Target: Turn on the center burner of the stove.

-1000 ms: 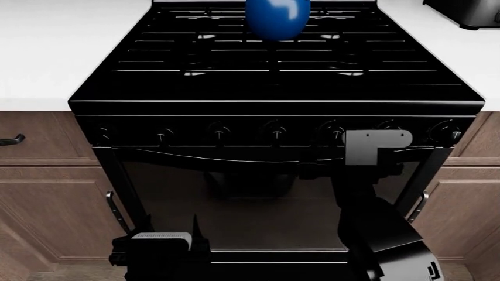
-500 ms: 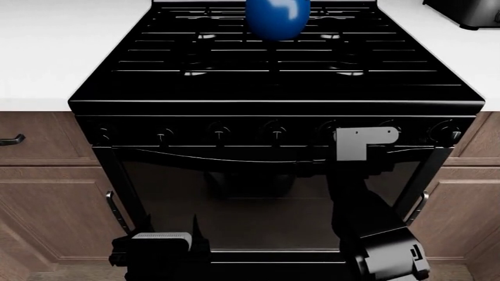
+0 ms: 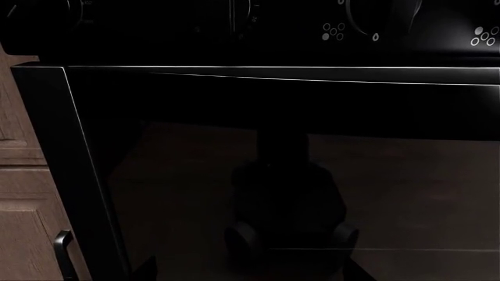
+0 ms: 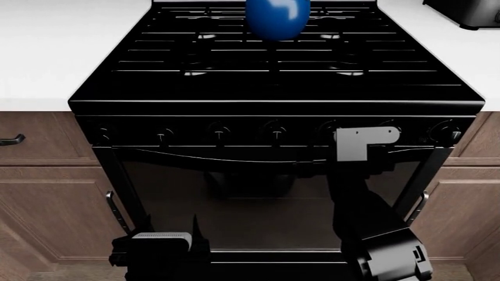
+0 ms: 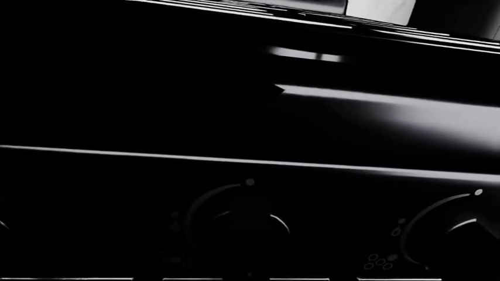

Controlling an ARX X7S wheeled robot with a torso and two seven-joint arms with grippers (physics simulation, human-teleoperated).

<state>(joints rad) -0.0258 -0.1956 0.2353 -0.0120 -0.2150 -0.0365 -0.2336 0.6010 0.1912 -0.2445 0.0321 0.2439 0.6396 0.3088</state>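
Note:
The glossy black stove fills the head view, with black grates on top and a row of seven small knobs above the dark oven door. My right gripper is raised at the knob panel, between the fifth and sixth knobs from the left and right of the middle one. Its fingers are hidden behind its grey wrist bracket. In the right wrist view one knob sits close ahead and another knob beside it. My left gripper hangs low before the oven door, open and empty.
A blue round object stands at the back of the grates. White countertop flanks the stove, with a black toaster at the far right. Wooden cabinet fronts with dark handles stand on both sides.
My right gripper has shifted a little to the left along the knob panel since a second ago, and has hardly moved in the last half second. The left arm has not moved.

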